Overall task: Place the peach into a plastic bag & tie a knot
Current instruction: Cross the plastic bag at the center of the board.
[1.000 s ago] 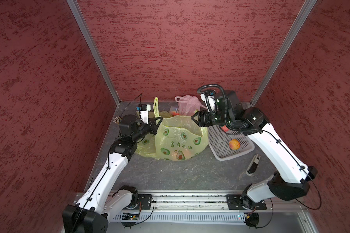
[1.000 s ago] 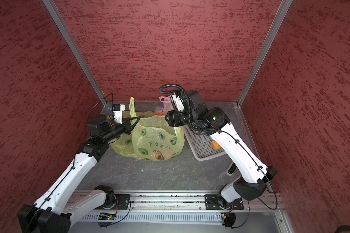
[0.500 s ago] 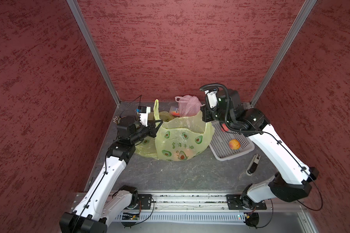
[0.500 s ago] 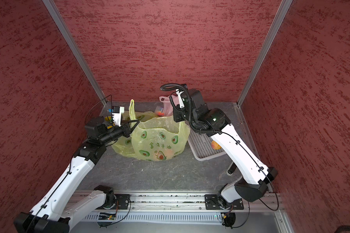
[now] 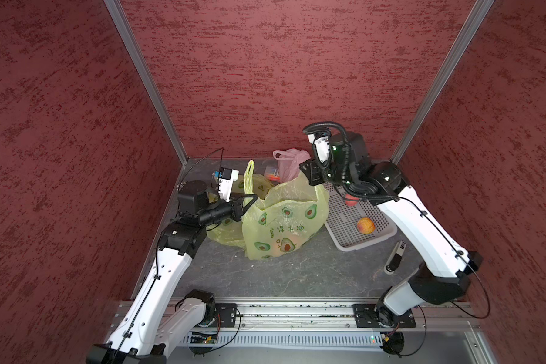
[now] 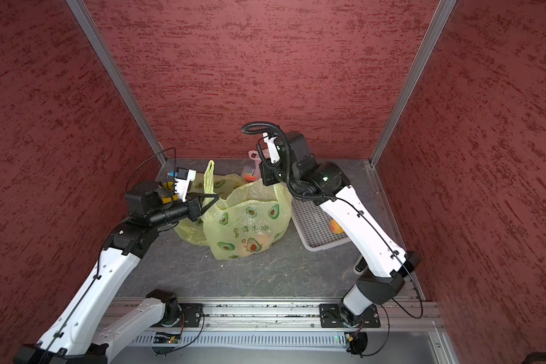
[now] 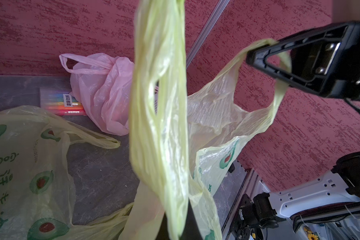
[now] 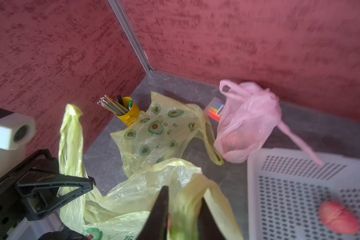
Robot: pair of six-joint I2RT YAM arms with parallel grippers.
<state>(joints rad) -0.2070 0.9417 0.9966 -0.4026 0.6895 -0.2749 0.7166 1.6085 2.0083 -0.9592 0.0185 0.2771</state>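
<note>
A yellow-green plastic bag (image 5: 284, 220) (image 6: 249, 220) printed with avocados stands mid-floor, its mouth pulled apart. My left gripper (image 5: 254, 198) (image 6: 216, 198) (image 8: 90, 185) is shut on its left handle (image 7: 158, 104), which sticks up past the fingers. My right gripper (image 5: 304, 181) (image 7: 249, 59) (image 8: 183, 207) grips the right handle (image 7: 279, 91), bunched between its fingers. An orange fruit shows dimly through the bag's wall (image 6: 262, 241). A peach (image 5: 365, 225) (image 8: 339, 217) lies in the grey tray (image 5: 344, 233) to the right.
A second avocado bag (image 5: 227, 230) (image 8: 162, 128) lies flat behind the left handle. At the back sit a knotted pink bag (image 5: 289, 164) (image 8: 247, 124), a marker pack (image 7: 60, 101) and a yellow pencil cup (image 8: 129, 112). A black-and-white tool (image 5: 396, 257) lies near the right arm.
My right gripper has taken the bag's right handle and lifted it up and back, so the bag now stands taller. My left gripper holds its handle much as before.
</note>
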